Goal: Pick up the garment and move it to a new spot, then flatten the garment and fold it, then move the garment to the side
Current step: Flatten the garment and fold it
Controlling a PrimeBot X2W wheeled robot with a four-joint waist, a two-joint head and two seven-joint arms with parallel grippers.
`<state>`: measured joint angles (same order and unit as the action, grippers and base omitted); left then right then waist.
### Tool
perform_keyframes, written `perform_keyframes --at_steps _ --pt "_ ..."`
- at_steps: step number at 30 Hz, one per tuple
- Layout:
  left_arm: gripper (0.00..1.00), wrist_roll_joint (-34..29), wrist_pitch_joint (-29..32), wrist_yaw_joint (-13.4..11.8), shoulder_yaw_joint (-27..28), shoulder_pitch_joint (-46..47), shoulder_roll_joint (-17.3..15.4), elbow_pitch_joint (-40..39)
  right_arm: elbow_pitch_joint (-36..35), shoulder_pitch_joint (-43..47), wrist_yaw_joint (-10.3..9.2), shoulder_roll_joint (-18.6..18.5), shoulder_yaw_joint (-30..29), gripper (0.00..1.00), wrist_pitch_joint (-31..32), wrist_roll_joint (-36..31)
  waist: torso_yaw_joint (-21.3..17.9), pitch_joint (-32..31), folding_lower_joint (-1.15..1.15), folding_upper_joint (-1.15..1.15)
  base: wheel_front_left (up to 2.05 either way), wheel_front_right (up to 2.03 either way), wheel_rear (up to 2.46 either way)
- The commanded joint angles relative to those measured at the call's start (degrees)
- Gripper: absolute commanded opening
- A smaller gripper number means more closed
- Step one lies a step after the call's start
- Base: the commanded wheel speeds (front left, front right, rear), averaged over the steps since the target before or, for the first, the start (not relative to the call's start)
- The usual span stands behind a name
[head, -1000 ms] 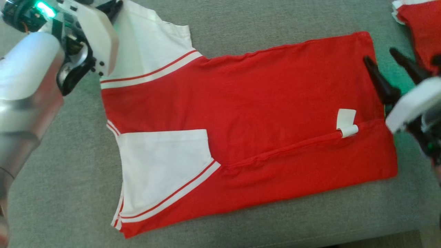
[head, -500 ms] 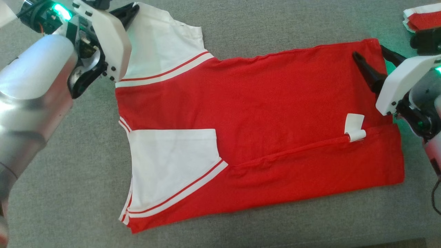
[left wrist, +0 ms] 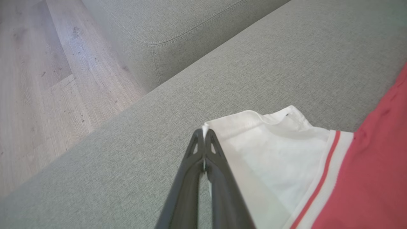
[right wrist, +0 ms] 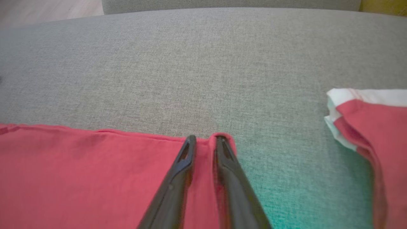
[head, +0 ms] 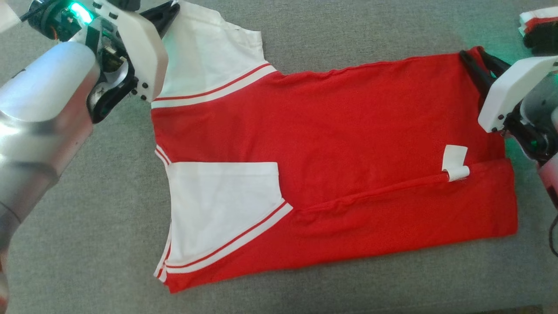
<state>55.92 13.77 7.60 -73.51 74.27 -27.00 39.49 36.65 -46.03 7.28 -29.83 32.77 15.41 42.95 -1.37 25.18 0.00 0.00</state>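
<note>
Left claw (left wrist: pixel 203 133), garment (left wrist: pixel 279 159) corner barely visible

Home living room indicated: grey upholstered sofa (left wrist: pixel 286 63) with stitched cushion seams is seen under and beyond the left end effector (left wrist: pixel 203 132); wood-plank floor (left wrist: pixel 38 79) is seen past the sofa edge.

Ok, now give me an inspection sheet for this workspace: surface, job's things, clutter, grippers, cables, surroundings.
Surface: grey sofa seat.
Job's things: red and white shirt lying flat, near edge folded over, white tag showing.
Clutter: second garment, red and white, apart from the shirt's hem end.
Grippers: left gripper shut on the shirt's white sleeve corner; right gripper with jaws narrow around the hem corner, grip uncertain.
Cables: dark cable by the right arm.
Surroundings: wood floor; another sofa cushion.
</note>
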Motion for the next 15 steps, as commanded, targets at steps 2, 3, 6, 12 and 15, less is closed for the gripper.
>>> perform_keyframes --at_steps 2,3,6,12,15 --pt "0.00 0.37 -0.75 -0.11 1.62 3.98 -1.80 -0.26 -0.15 -1.11 0.21 -1.44 0.54 0.02 -1.30 0.32 0.17 -0.06 0.00 0.00 0.00 0.00 0.00" --pt "0.00 0.38 -1.03 -0.11 1.51 4.02 -1.85 -0.17 0.36 -1.35 0.21 -1.47 0.61 0.00 -1.77 0.22 0.22 -0.12 0.00 0.00 0.00 0.00 0.00" --pt "0.00 -0.33 -2.95 -0.11 1.21 4.30 -2.14 0.14 1.84 -2.07 0.21 -1.41 0.37 0.00 -3.43 0.31 0.33 -0.42 0.00 0.00 0.00 0.00 0.00" --pt "0.00 -4.14 -11.44 -0.11 1.18 6.47 -2.54 2.73 3.02 -3.62 0.21 -1.54 -0.42 0.00 -7.88 1.70 0.44 -1.52 0.00 0.00 0.00 0.00 0.00" --pt "0.00 -5.71 -16.80 -0.49 1.91 7.87 -1.93 4.52 3.11 -4.18 0.21 -2.45 -0.80 0.00 -9.89 3.07 0.73 -2.28 0.00 0.00 0.00 0.00 0.00"
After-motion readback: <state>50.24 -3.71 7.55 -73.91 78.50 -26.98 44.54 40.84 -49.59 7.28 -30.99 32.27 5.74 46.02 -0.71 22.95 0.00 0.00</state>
